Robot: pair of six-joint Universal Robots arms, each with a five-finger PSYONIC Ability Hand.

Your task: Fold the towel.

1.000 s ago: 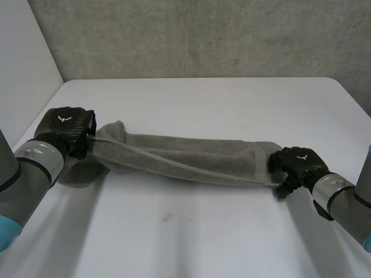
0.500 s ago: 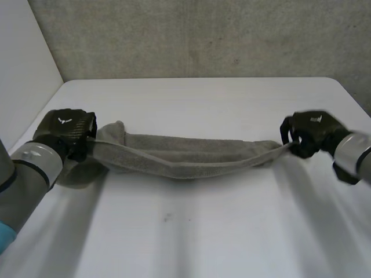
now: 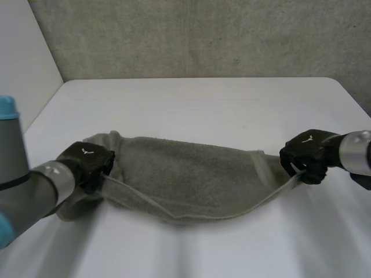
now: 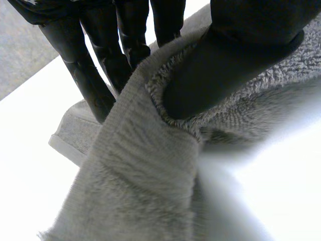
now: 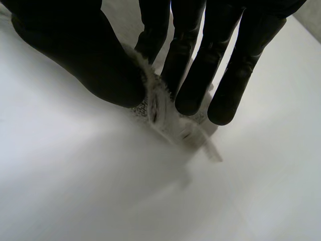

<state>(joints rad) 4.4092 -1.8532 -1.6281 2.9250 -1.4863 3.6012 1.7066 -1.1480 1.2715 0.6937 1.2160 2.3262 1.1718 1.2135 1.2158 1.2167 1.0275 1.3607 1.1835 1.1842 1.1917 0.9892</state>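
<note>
the grey towel (image 3: 185, 179) is stretched from side to side over the white table (image 3: 203, 98), with one hand at each end. it is wide and fairly smooth in the middle. the left hand (image 3: 87, 165) has the towel's left end. in the left wrist view its thumb (image 4: 225, 60) squeezes a thick fold of towel against its fingers (image 4: 85, 75). the right hand (image 3: 307, 153) has the right end, where the towel gets thin. in the right wrist view its thumb and fingers (image 5: 200, 75) pinch a small bit of the towel's edge, close over the table. the two hands are well apart.
</note>
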